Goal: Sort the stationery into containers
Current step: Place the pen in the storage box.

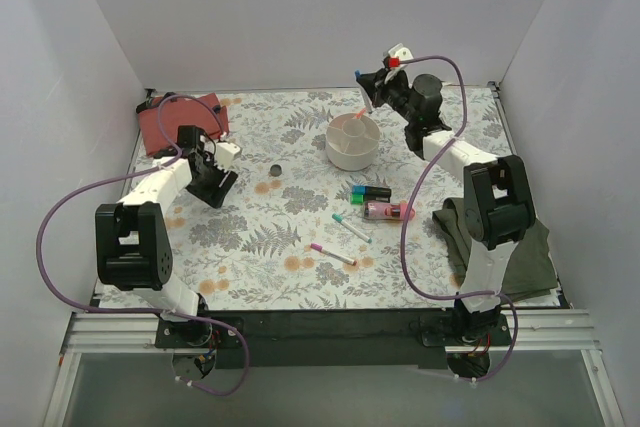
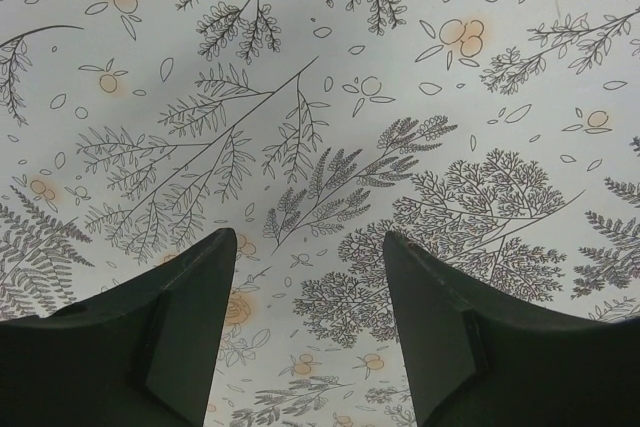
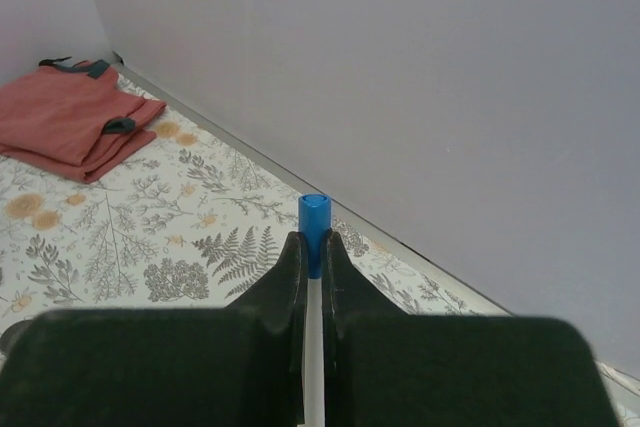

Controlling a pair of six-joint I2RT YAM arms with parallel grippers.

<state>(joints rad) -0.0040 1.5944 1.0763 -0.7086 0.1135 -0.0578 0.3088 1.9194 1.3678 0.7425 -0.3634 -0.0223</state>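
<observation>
My right hand [image 3: 313, 242] is closed tight on a thin white pen with a blue cap [image 3: 314, 217]. The cap pokes out past the fingertips, and the shaft hangs down at a slant. From the top view the pen's lower end is over the far rim of the low round white plastic tub [image 1: 350, 157], the one with inner dividers, not yet inside it. My left hand [image 2: 310, 242] is spread wide and empty, hovering over bare floral-printed tabletop [image 1: 260, 237] near the flat red fabric pouch [image 1: 180, 122]. Loose on the tabletop are two black markers, one with a green cap and one with a blue cap [image 1: 371, 192], a pink tube [image 1: 388, 211], a white pen with a teal cap [image 1: 351, 228], a white pen with a pink cap [image 1: 332, 254] and a small dark cylinder [image 1: 275, 170]. Step in hand, as I judge it: delivering the blue-capped pen to the tub. Next I need to bring the tip over one compartment, lower it clear of a divider, then open the fingers so it leans on the wall rather than tipping out. After that the nearest pick for this arm looks like one of the black markers or the pink tube.
</observation>
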